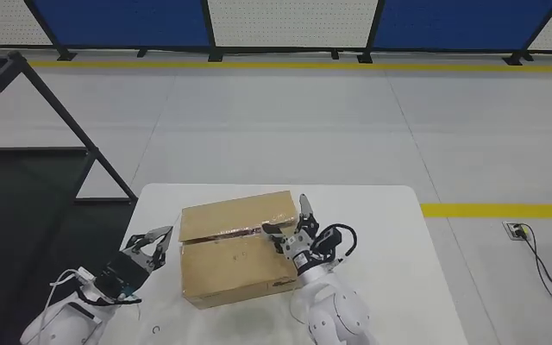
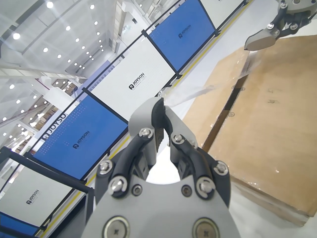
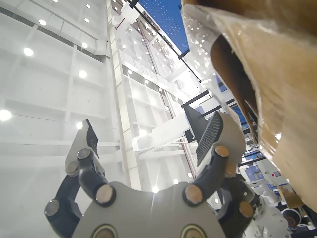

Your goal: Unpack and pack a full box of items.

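Looked like the unsealing step: box (image 1: 233,250) on the table (image 1: 388,259), flaps not yet up, left gripper (image 2: 161,103) just off one side clamped on a clear tape strip (image 2: 193,93) stretched from the box's seam, right gripper (image 3: 152,125) at the opposite side spread wide w/ nothing in it, so next prob. a steady pull away from the box.

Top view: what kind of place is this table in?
Probably a big factory or test hall: blue and white partitions fence the area, a yellow line marks the floor, and lights shine from very high up.
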Action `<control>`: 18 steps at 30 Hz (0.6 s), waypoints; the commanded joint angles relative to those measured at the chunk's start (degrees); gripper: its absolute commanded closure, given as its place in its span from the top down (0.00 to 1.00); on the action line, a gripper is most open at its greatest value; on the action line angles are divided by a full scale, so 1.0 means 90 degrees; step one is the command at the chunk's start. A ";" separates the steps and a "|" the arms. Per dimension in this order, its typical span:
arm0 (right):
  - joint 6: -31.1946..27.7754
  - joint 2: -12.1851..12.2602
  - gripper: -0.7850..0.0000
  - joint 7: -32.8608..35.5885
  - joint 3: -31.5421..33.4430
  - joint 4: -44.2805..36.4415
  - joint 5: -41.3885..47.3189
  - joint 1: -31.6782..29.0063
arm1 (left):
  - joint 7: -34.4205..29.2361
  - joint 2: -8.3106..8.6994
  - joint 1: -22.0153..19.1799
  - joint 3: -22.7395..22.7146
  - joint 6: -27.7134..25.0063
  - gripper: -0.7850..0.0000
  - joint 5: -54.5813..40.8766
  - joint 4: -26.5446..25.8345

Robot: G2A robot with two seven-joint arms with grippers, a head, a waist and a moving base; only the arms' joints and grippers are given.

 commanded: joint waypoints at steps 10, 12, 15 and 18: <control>0.0006 -0.0074 1.00 -0.0516 -0.0243 0.0554 0.0065 0.0467 | -0.0022 -0.0025 0.0057 0.0032 0.0126 0.00 -0.0058 0.0110; 0.0001 -0.0086 1.00 -0.0578 -0.0301 0.0659 0.0019 0.0528 | -0.0025 -0.0030 0.0033 0.0068 0.0107 0.00 -0.0057 0.0146; -0.0038 -0.0099 1.00 -0.0599 -0.0353 0.0727 0.0009 0.0567 | -0.0006 -0.0036 0.0009 0.0100 0.0080 0.00 -0.0074 0.0191; -0.0038 -0.0104 1.00 -0.0591 -0.0376 0.0745 0.0004 0.0575 | 0.0011 -0.0041 0.0007 0.0131 0.0040 0.00 -0.0089 0.0227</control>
